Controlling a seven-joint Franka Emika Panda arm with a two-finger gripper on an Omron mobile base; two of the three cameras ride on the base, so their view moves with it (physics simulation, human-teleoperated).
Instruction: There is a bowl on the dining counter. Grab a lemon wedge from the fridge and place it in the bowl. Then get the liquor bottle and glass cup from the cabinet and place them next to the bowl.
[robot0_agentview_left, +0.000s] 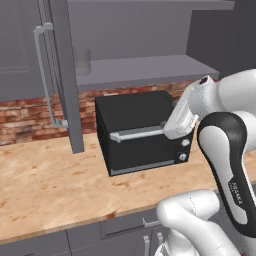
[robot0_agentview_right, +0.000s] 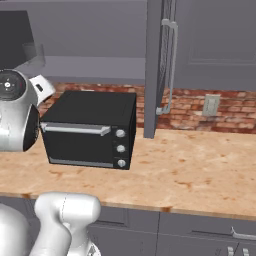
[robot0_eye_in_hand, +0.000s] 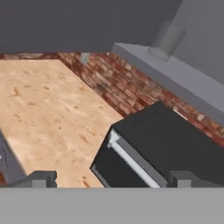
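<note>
- The glass cup (robot0_agentview_left: 82, 62) stands upright on the inner shelf (robot0_agentview_left: 145, 70) of the open cabinet (robot0_agentview_left: 150, 35), toward the shelf's left end in the left base view. It is translucent grey against a grey back wall, so its outline is faint.
- In the right base view the glass cup (robot0_agentview_right: 34, 54) sits at the far left, just above the arm's round white joint. In the hand view the cup (robot0_eye_in_hand: 167, 40) appears tilted, because that camera is rolled.
- The gripper (robot0_eye_in_hand: 111, 178) has its jaws spread wide with nothing between them. Only the two dark tips show at the bottom of the hand view. In the left base view the hand (robot0_agentview_left: 182, 117) hangs in front of the toaster oven, and its fingers are hard to make out there.
- A black toaster oven (robot0_agentview_right: 90, 129) with a silver handle bar and knobs stands on the table (robot0_agentview_right: 190, 170) directly beneath the shelf. The arm covers its right edge in the left base view.
- The open cabinet door (robot0_agentview_left: 62, 75) stands edge-on beside the oven, with its slim bar handle (robot0_agentview_left: 47, 75) on the outer face.
- A red brick backsplash (robot0_agentview_right: 200, 107) runs behind the table and carries a wall outlet (robot0_agentview_right: 211, 105).
- Grey drawer fronts (robot0_agentview_right: 200, 235) below the table are cut off at the frame edge.
</note>
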